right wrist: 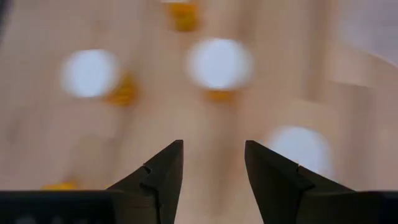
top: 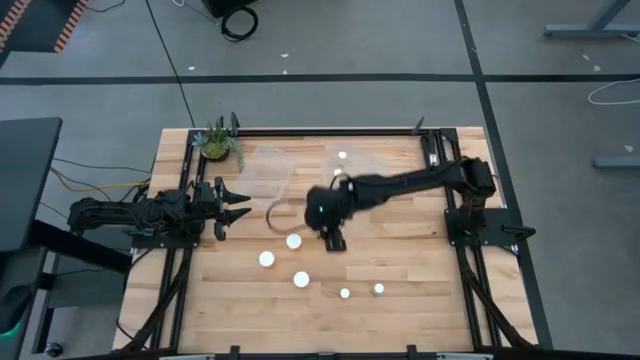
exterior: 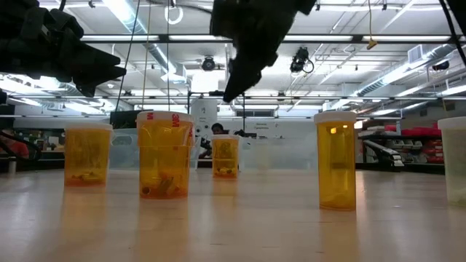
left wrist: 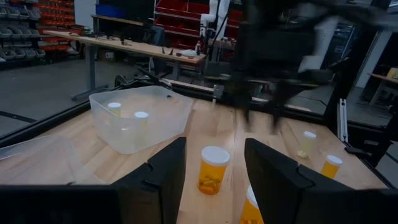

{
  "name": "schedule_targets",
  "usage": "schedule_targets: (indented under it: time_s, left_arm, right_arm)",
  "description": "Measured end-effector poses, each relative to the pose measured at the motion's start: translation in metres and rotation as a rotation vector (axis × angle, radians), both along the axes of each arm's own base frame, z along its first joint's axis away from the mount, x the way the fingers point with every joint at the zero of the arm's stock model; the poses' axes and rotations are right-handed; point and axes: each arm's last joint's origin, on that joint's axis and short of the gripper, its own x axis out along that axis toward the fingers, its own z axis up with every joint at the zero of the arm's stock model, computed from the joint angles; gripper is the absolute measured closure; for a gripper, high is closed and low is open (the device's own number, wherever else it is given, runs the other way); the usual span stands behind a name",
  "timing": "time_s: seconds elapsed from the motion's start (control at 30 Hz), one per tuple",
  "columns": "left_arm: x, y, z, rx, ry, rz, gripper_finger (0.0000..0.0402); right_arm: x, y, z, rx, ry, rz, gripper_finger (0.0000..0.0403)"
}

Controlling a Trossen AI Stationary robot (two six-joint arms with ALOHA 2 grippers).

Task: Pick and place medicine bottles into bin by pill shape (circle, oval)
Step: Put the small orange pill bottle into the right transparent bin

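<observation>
Wooden worktop point(top: 400, 270) carries six bottles point(top: 294, 241) near its middle and front; two more sit in a clear bin point(left wrist: 140, 118). Right gripper point(top: 335, 240) hovers over them, jaws wide, empty; left gripper point(top: 238, 210) waits at the left edge, jaws apart.

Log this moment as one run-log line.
right gripper: open, empty, above loose bottles | left gripper: open, waiting at table edge | two bottles in bin

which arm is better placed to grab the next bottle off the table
Probably the right. The right gripper hovers open over the table's middle, beside the loose medicine bottles. The left gripper waits open at the table's left edge, farther from them.
</observation>
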Motion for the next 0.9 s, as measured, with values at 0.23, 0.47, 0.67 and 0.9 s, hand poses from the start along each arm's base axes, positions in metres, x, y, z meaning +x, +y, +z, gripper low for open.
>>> schedule_targets:
  time_s: [0.23,0.47,0.67,0.9]
  left_arm:
    - [0.000,0.000,0.000,-0.001,0.000,0.000,0.0230]
    - [0.000,0.000,0.000,-0.001,0.000,0.000,0.0230]
    - [0.000,0.000,0.000,0.000,0.001,0.000,0.0230]
    - [0.000,0.000,0.000,-0.001,0.000,0.000,0.0230]
  right_arm:
    - [-0.009,0.076,0.002,0.031,-0.029,0.149,0.0224]
    - [-0.027,0.122,-0.003,-0.029,-0.009,0.094,0.0224]
    - [-0.039,0.138,-0.015,-0.052,0.019,0.029,0.0224]
    - [-0.045,0.147,-0.032,-0.030,0.005,0.023,0.0202]
